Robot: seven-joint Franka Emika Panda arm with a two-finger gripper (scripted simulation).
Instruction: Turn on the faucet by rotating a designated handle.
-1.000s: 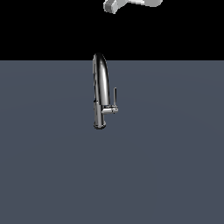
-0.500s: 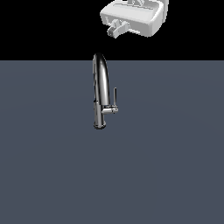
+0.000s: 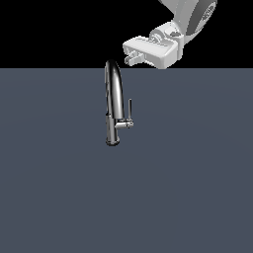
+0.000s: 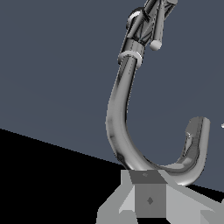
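Note:
The chrome gooseneck faucet [image 3: 113, 99] stands upright on the grey surface in the middle of the exterior view. Its handle [image 3: 130, 107], a thin upright rod on a short side stub, is on the exterior view's right of the spout. My gripper [image 3: 131, 59] hangs just above and to the exterior view's right of the arched top, touching nothing. Its fingers look pressed together and hold nothing. In the wrist view the curved faucet [image 4: 117, 113] fills the middle, the handle [image 4: 158, 26] shows at the far end, and the gripper [image 4: 148, 194] is close to the arch.
A flat dark grey surface [image 3: 188, 188] spreads around the faucet. The white arm [image 3: 192, 20] comes in from the upper right of the exterior view. Black background lies beyond the surface's far edge.
The gripper has come down from the top edge and moved slightly to the exterior view's right, closer to the spout's arch. The faucet and handle have not moved.

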